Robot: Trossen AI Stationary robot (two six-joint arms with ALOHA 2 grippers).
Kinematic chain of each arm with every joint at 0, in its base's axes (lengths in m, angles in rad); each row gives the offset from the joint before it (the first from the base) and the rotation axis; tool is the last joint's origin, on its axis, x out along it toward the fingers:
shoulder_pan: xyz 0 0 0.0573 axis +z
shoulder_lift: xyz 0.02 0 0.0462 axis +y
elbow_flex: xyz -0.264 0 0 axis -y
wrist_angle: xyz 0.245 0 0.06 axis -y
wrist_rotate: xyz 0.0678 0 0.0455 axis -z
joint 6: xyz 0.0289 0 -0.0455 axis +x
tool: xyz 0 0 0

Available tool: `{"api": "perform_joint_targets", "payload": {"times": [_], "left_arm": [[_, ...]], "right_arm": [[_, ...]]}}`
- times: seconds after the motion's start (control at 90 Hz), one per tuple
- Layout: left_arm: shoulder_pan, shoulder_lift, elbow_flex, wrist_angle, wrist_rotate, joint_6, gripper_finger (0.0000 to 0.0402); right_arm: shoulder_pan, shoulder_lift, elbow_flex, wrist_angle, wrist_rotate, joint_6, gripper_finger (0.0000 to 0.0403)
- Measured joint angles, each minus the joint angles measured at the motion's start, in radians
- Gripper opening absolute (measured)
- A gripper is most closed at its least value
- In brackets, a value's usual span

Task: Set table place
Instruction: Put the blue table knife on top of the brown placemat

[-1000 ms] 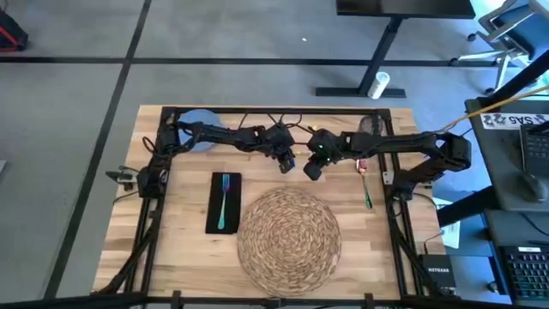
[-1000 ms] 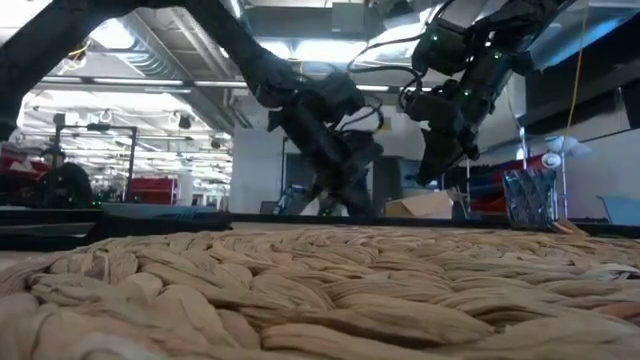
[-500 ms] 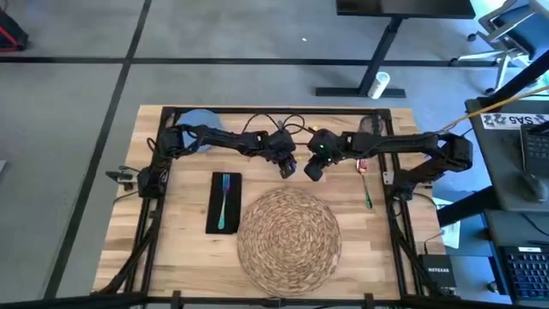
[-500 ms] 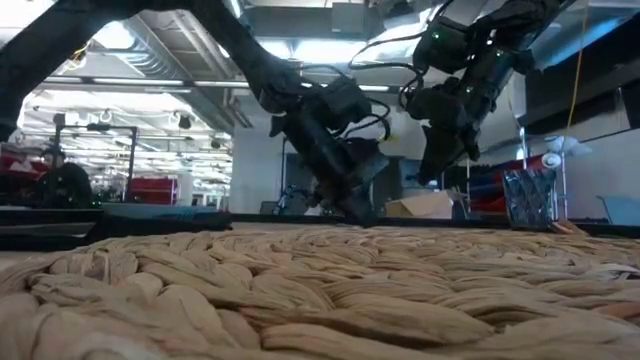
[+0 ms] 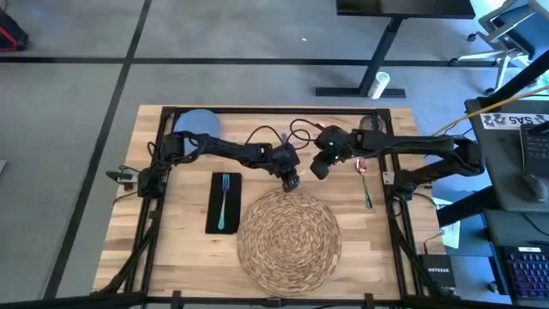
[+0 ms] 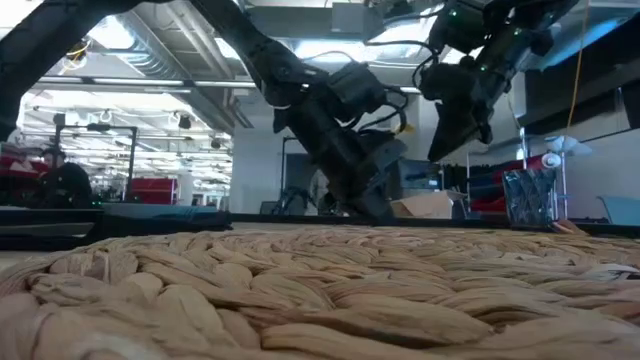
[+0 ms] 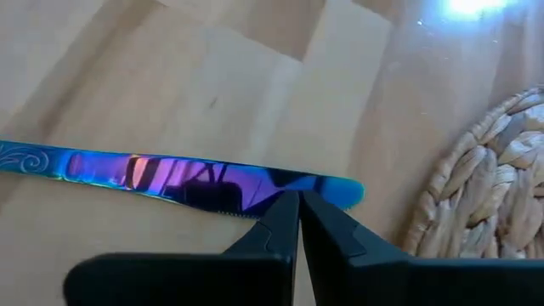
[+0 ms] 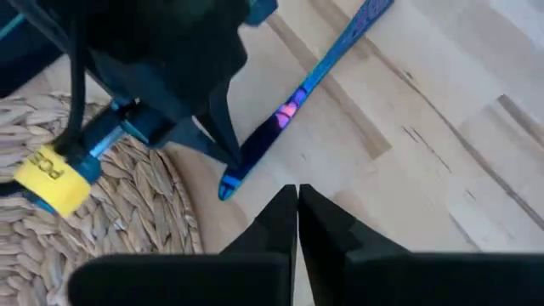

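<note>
One placemat [image 5: 288, 233], one napkin [image 5: 224, 202], one plate [image 5: 197, 123], one fork [image 5: 222, 202], one knife [image 7: 178, 177].

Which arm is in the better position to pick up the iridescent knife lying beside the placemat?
Left, probably. The left pincer, shut, sits right at the knife blade, near the woven placemat. The right pincer, also shut, sits farther from the knife.

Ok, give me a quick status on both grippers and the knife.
Left gripper shut, tips down at the knife blade beside the placemat. Right gripper shut, hovering close by. Knife flat on the table, not gripped. Nothing in the way.
</note>
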Motion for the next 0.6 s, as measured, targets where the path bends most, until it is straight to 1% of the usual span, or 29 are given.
{"api": "perform_joint_targets", "payload": {"times": [0.122, 0.278, 0.456, 0.6], "left_arm": [[0.03, -0.045, 0.006, -0.007, -0.004, -0.029, 0.0], [0.053, -0.102, 0.011, -0.025, -0.017, -0.005, 0.0], [0.052, -0.083, 0.01, -0.026, -0.012, -0.001, 0.0], [0.035, -0.046, 0.008, -0.036, -0.006, -0.006, 0.0]], "right_arm": [[0.0, -0.006, 0.0, -0.001, 0.0, 0.006, 0.0], [0.0, -0.006, 0.0, -0.008, 0.0, 0.026, 0.0], [0.0, -0.006, -0.003, -0.005, 0.0, 0.053, 0.0], [0.0, -0.006, -0.037, 0.021, 0.0, 0.086, 0.0]]}}
